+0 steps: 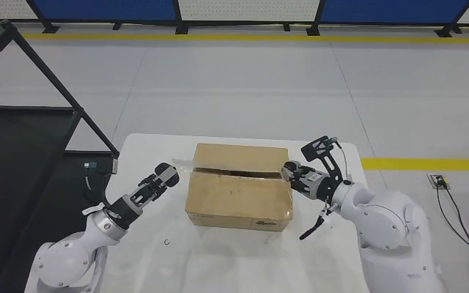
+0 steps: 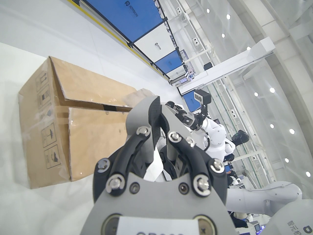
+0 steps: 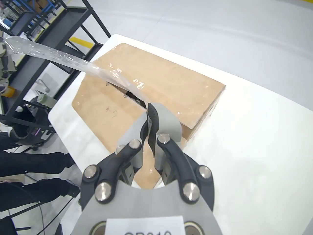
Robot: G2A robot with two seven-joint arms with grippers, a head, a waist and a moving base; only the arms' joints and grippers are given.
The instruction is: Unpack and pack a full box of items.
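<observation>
A brown cardboard box (image 1: 238, 194) (image 3: 159, 86) sits in the middle of the white table (image 1: 220, 256), its top flaps down with a dark slit along the seam. A long strip of clear tape (image 3: 61, 58) is peeled off the seam and stretches through the air away from the box. My left gripper (image 1: 167, 174) (image 2: 157, 106) hovers by the box's left top edge, shut on the tape's crumpled end (image 2: 138, 96). My right gripper (image 1: 287, 173) (image 3: 150, 110) is shut, with its tips at the right end of the seam, where the tape meets the box.
A black metal rack (image 1: 51, 110) stands just off the table's left side. A small dark ring (image 1: 168, 240) lies on the table in front of the box. A person's dark trouser legs (image 3: 31, 167) are beside the table's left edge.
</observation>
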